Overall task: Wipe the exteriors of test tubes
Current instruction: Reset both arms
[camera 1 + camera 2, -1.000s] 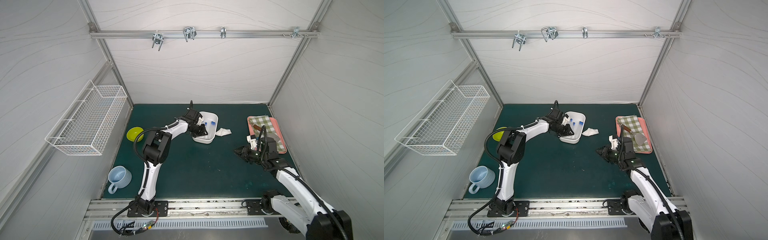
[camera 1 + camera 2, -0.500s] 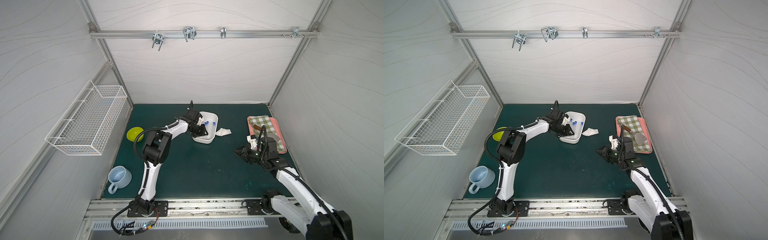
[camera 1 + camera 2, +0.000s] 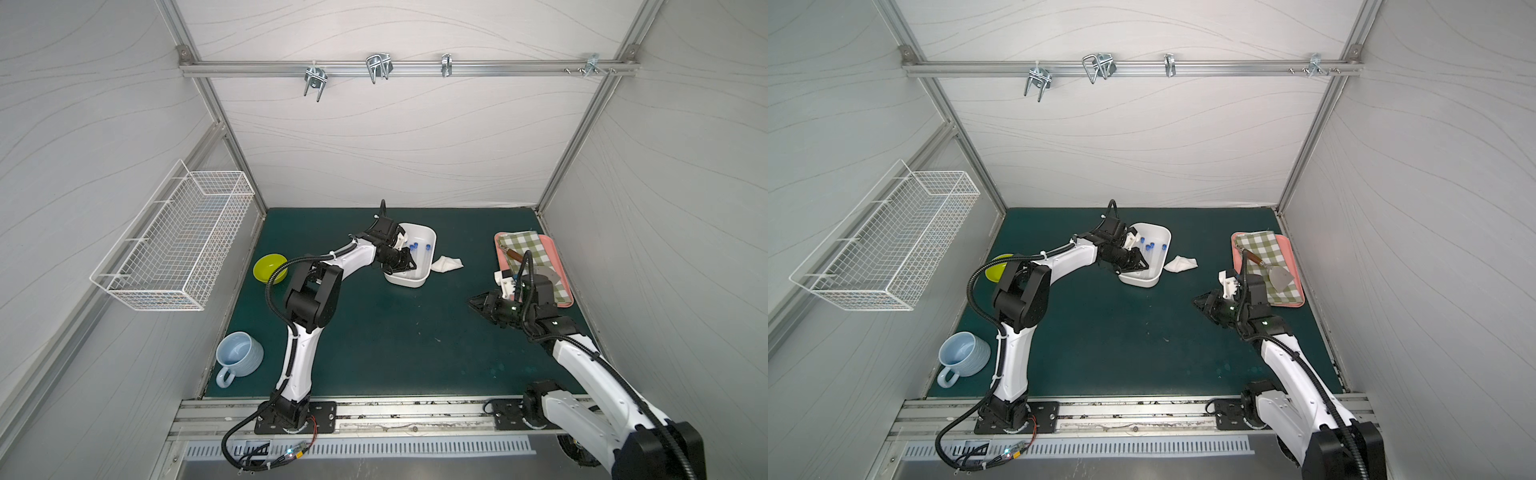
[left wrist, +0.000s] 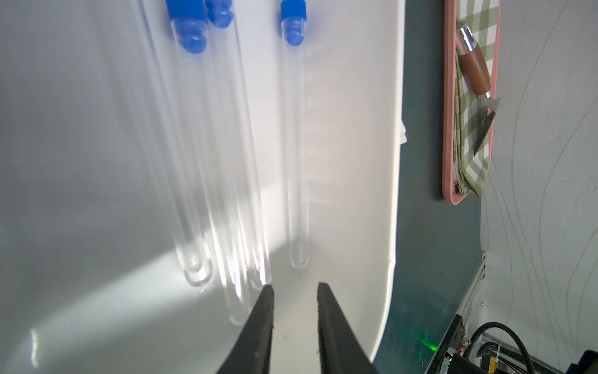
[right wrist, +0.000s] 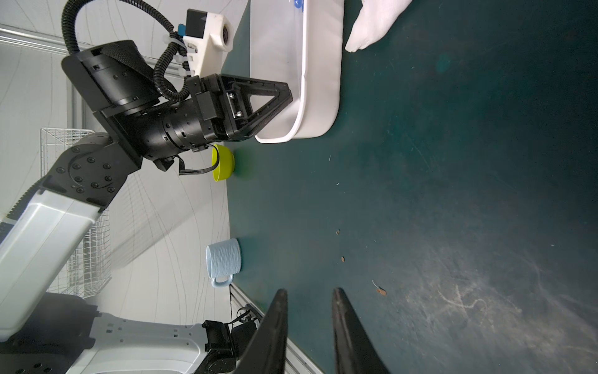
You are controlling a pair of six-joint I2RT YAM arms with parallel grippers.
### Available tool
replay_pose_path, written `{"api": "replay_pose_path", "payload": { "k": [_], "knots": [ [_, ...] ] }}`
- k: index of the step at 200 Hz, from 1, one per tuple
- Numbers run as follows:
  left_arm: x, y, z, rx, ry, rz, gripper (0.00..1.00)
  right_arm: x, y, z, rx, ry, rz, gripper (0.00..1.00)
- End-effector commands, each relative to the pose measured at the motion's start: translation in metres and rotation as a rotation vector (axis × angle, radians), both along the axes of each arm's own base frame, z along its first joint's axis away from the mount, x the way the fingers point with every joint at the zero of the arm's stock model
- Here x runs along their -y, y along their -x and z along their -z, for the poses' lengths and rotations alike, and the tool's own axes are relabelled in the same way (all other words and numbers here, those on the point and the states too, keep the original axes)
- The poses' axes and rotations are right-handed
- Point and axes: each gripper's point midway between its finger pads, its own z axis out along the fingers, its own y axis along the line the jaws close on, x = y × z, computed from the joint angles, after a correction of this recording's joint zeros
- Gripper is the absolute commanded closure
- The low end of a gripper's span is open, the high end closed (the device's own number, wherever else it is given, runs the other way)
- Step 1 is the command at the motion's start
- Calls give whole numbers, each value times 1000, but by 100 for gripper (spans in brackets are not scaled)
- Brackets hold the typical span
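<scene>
Nearest, a pale blue ribbed mug (image 3: 239, 353) sits on the dark green mat (image 3: 395, 332). Further in, the right gripper (image 5: 309, 291) hovers above bare mat, its black jaws slightly apart and holding nothing. Beyond it, the left gripper (image 4: 295, 288) dips into the white plastic tub (image 3: 407, 281), jaws parted by a narrow gap and empty. Its tips stop just short of the rounded ends of the slim clear blue-capped test tubes (image 4: 295, 145), which lie side by side on the tub floor. A crumpled white cloth (image 3: 446, 264) lies just beside the tub.
</scene>
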Motion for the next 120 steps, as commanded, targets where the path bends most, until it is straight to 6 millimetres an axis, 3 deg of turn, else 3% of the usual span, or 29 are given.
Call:
{"api": "replay_pose_path", "payload": {
  "k": [1, 32, 57, 89, 120],
  "knots": [
    [7, -13, -50, 126, 42, 19, 74, 1, -6, -10, 25, 6, 5, 73],
    [4, -16, -70, 176, 43, 19, 74, 1, -7, -8, 17, 10, 5, 73],
    [-13, -18, -103, 266, 39, -1, 74, 2, -9, -12, 22, 23, 5, 71],
    [-62, -14, -151, 424, -2, -95, 74, 7, -13, -12, 42, 83, 14, 70],
    [-124, 8, -173, 563, -67, -250, 71, 11, -25, -15, 60, 143, 10, 70]
  ]
}}
